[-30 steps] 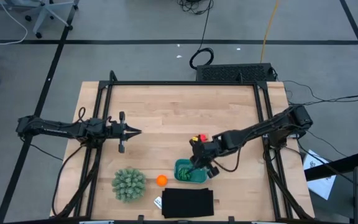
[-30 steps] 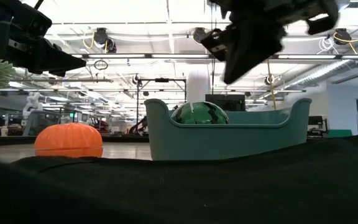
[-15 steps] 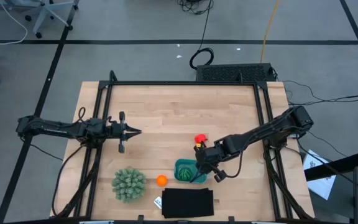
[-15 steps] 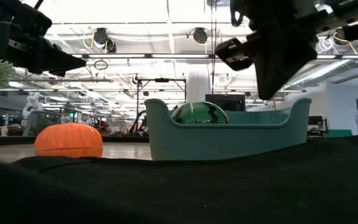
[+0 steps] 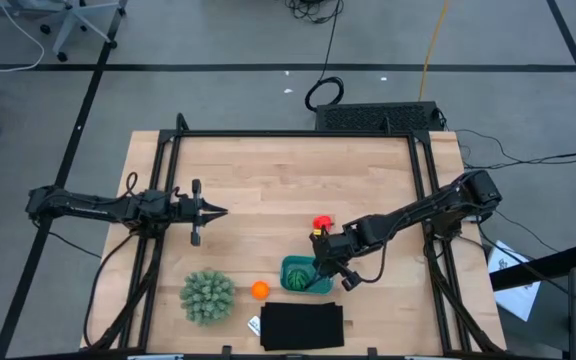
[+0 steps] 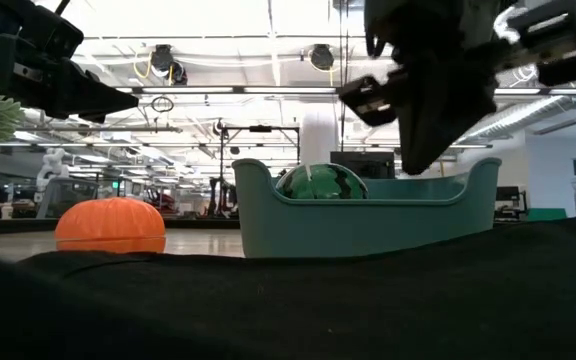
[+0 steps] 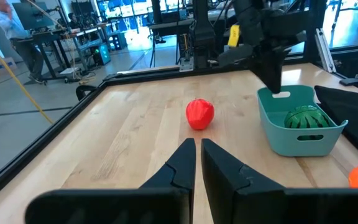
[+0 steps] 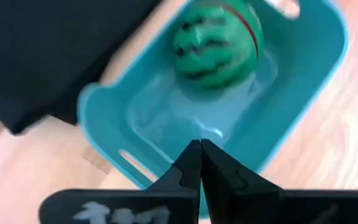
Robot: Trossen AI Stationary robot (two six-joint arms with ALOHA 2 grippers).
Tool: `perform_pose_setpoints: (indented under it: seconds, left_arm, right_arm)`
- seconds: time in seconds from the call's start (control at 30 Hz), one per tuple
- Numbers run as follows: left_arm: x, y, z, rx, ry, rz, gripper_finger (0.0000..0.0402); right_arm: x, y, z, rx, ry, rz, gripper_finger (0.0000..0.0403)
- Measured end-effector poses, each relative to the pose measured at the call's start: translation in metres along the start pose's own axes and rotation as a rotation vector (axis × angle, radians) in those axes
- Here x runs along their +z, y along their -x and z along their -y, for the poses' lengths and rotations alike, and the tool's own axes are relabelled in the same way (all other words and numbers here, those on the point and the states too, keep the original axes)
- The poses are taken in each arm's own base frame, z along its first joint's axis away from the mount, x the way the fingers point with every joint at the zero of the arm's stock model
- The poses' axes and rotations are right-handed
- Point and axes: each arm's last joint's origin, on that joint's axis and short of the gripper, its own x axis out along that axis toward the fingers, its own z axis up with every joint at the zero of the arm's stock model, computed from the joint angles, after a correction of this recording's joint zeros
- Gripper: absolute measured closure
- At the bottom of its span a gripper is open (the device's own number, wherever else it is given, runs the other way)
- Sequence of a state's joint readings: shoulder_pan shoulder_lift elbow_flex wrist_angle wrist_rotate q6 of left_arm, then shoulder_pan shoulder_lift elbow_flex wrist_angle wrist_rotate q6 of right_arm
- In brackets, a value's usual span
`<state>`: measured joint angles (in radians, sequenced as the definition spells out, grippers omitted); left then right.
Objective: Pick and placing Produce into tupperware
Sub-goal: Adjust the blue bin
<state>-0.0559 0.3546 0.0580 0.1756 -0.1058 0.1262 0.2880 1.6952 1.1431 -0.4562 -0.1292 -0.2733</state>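
Nearest the front edge of the worktop [image 5: 268, 190] lies a black flat mat [image 5: 302, 325], with a spiky pale-green plant [image 5: 207, 295] to its left; neither belongs to the job. Just behind the mat sits the orange ball [image 5: 259, 290], loose on the wood between the plant and the teal container [image 5: 295, 283], close beside the container but apart from it, so not yet packed. The container holds one piece: the green striped ball [image 8: 217, 45] rests on its floor toward one end, plainly inside the walls in the right wrist view and showing above the rim in the low view. That makes one of three done, by my reckoning. The right hand [image 5: 324, 268] hangs over the container's right end, above the rim and touching nothing that I can see; its fingers [image 8: 188, 163] are pressed together with nothing between them. Farther back, the red fruit [image 5: 321, 223] with its green top lies on bare wood behind the container and the right arm, well clear of the walls, the second piece left to move. Far off to the left, mid-worktop, the left hand [image 5: 211, 211] waits, fingers [image 7: 180, 163] closed to a narrow slit and empty, pointing toward the red fruit. Judgement: roughly a third through; the orange ball and the red fruit remain, and either one is a short reach from the right hand.
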Motion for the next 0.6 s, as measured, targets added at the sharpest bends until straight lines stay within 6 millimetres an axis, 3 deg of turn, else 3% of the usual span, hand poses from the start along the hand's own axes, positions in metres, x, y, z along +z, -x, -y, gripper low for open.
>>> perform_pose_setpoints:
  seconds: [0.3, 0.6]
  left_arm:
    - [-0.001, 0.000, 0.000, -0.002, -0.001, -0.009, 0.0371]
    - [-0.002, 0.000, 0.000, -0.002, -0.005, -0.017, 0.0371]
  right_arm:
    - [-0.006, -0.014, 0.010, -0.002, -0.021, -0.040, 0.0403]
    - [-0.007, -0.013, 0.018, -0.022, -0.019, -0.026, 0.0403]
